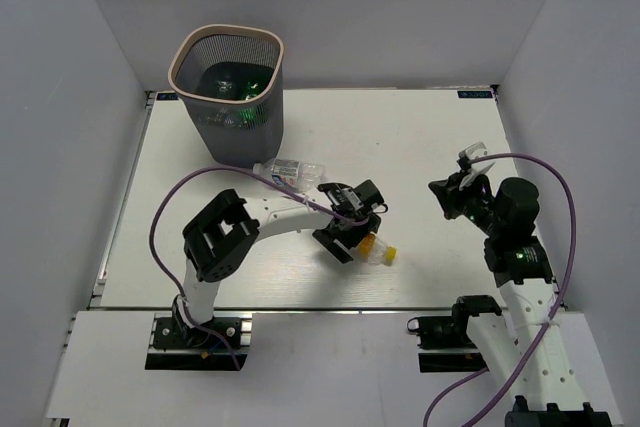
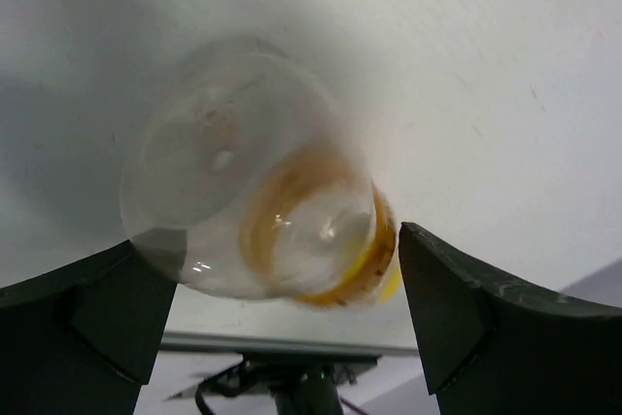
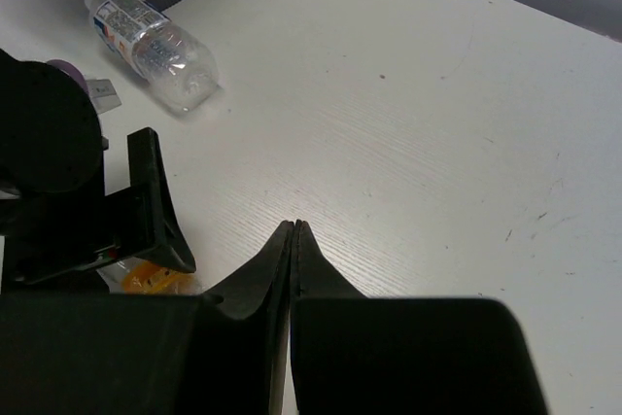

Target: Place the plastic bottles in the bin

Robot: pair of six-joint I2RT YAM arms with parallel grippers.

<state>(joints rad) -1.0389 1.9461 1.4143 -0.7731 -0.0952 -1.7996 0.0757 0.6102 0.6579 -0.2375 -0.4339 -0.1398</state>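
A tall dark wire-mesh bin [image 1: 228, 97] with a beige rim is standing at the far left of the white table [image 1: 430, 137], and green bottles [image 1: 240, 82] are showing through its open top. Just right of its base, a clear labelled bottle [image 1: 290, 169] is lying on its side, white cap pointing toward the bin. Near the table's middle, the left gripper [image 1: 352, 239] is hanging over a small clear bottle with a yellow cap [image 1: 376, 248], its jaws standing wide apart and gripping nothing. In the left wrist view that bottle is sitting between the two dark fingers [image 2: 87, 308], seen almost end-on, base toward the camera. From above, its long axis is running roughly left to right, cap at the right end. The fingers are flanking the body without appearing to touch it, so the coming move likely turns on closing across that width. The left arm is by far the nearer. At the right, the right gripper [image 3: 293, 235] is holding nothing, its fingers pressed together, well apart from both bottles.
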